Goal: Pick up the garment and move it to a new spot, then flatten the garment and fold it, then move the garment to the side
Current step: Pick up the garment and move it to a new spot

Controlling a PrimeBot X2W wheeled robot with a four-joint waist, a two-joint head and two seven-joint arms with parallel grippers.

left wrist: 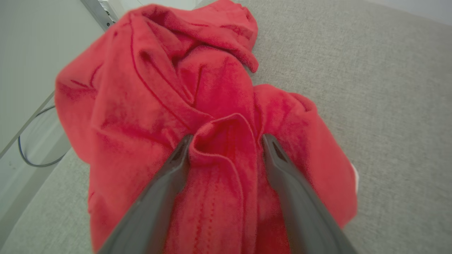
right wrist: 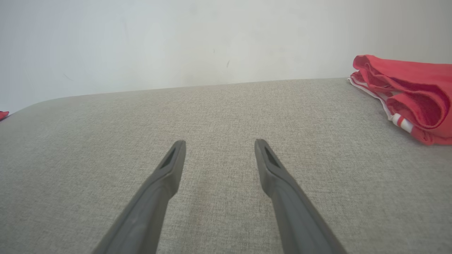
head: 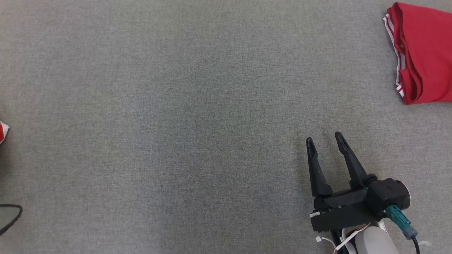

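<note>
My left end effector [left wrist: 226,138] has its fingers spread wide, one on each side of a raised ridge in the crumpled red garment [left wrist: 148,106]; nothing is clamped yet. That ridge sits at the centre of the left wrist view, and the cloth spreads from it into a loose heap reaching the upper middle of the frame. The heap lies on the grey table [left wrist: 370,106] close to its edge, with a thin black cable [left wrist: 31,155] on the floor beyond at middle left.

I judge the cloth soft, light and fleecy, so it should sag and drag rather than lift as one piece. The ridge between the fingers looks like a sensible place to take hold: it seems to be doubled cloth with a hemmed edge, which should resist slipping out. Pinching a single layer would likely let the rest trail over the table edge.

My right end effector [head: 324,137] is spread too, holding nothing, at the lower right of the head view above bare table. A folded red garment [head: 423,53] with white stripes lies well apart from it in the upper right corner. A red-and-white scrap [head: 3,130] at that view's left edge is probably part of the crumpled heap, though I cannot be sure.
</note>
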